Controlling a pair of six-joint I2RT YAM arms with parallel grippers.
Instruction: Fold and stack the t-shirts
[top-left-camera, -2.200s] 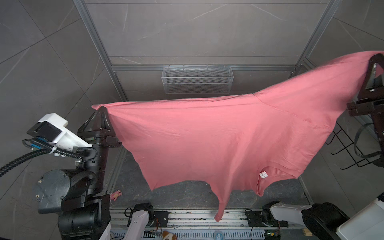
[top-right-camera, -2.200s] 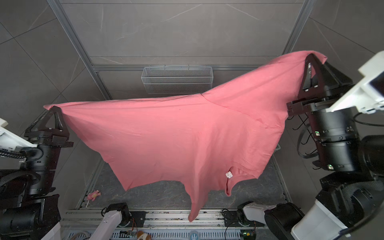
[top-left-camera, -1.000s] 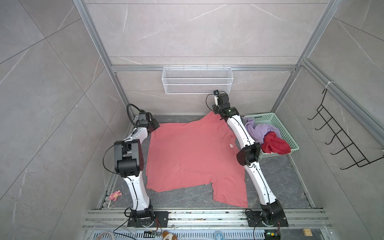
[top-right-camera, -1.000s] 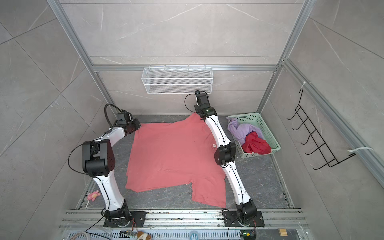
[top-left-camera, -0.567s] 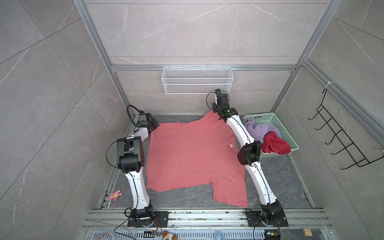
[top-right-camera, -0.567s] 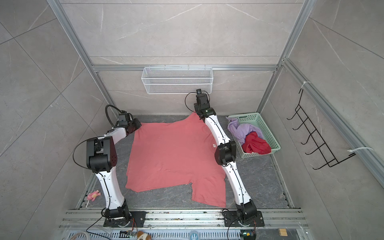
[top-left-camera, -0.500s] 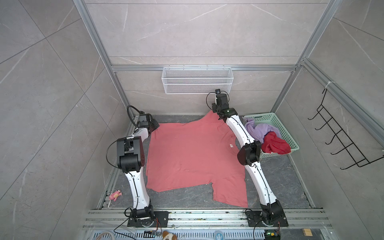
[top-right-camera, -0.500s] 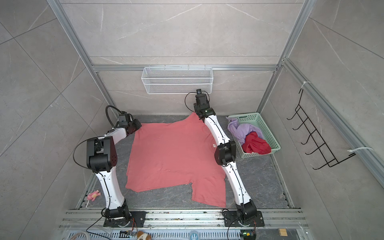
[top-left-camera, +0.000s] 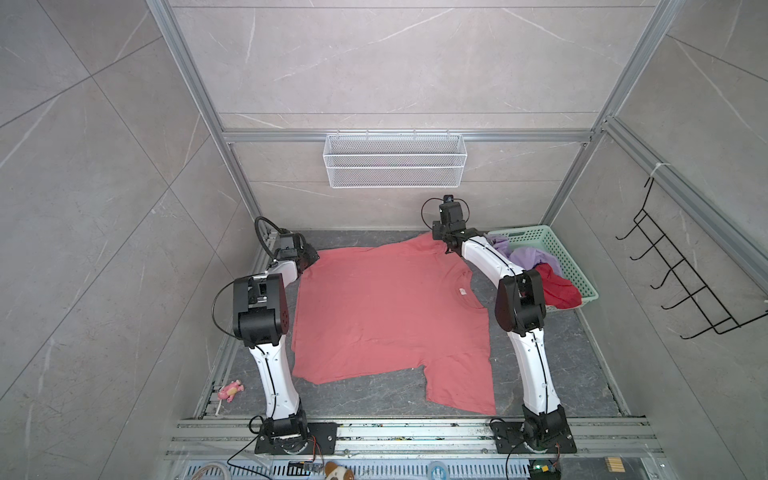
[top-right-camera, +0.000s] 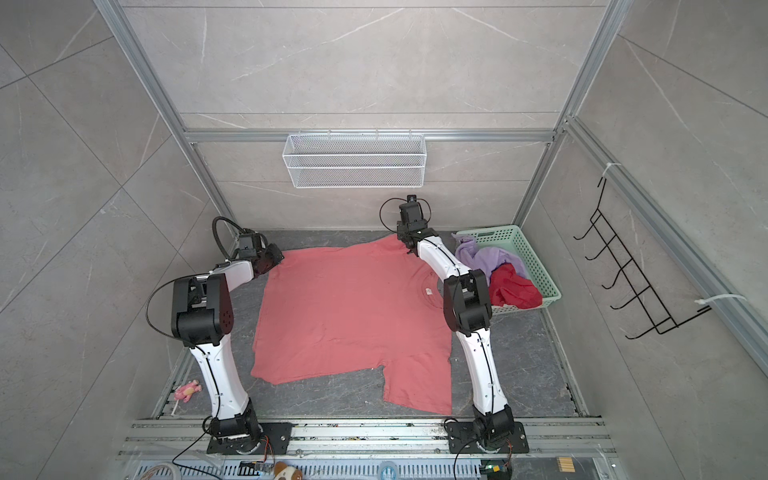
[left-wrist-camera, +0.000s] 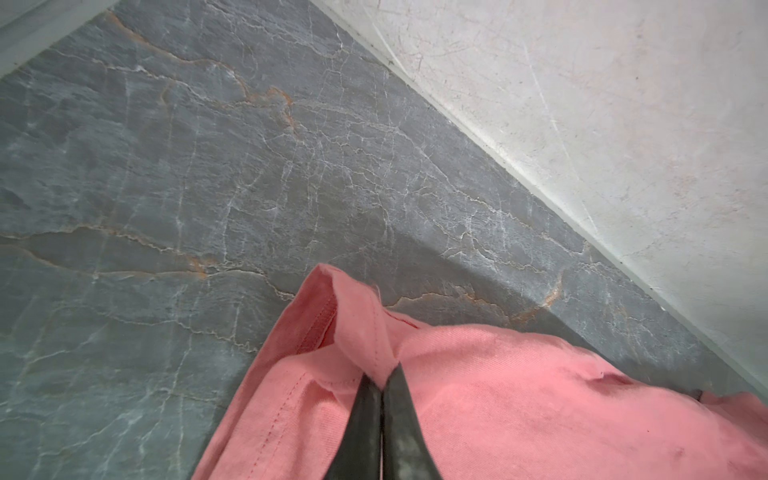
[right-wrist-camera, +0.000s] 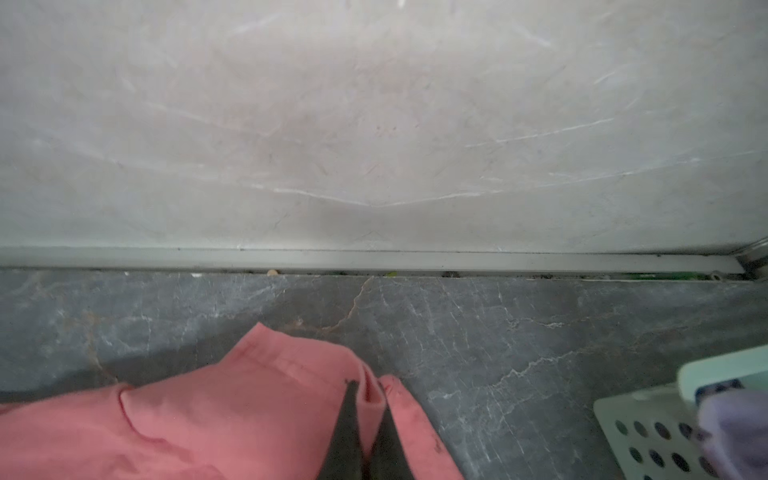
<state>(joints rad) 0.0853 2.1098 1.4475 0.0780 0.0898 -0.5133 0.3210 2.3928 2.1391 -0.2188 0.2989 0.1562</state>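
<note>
Salmon tee (top-left-camera: 386, 316) flat; left jaws, right jaws clamp 2 far corners.

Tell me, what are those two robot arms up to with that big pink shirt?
A salmon-pink t-shirt is being laid out for folding. It lies spread flat and unfolded on the dark table. The left hand is shut on one far corner of it and the right hand on the other, the left low over the table and the right a little higher. A lilac t-shirt and a deep-red t-shirt lie crumpled in the mint-green basket on the right. Nothing is folded or stacked yet.
</note>
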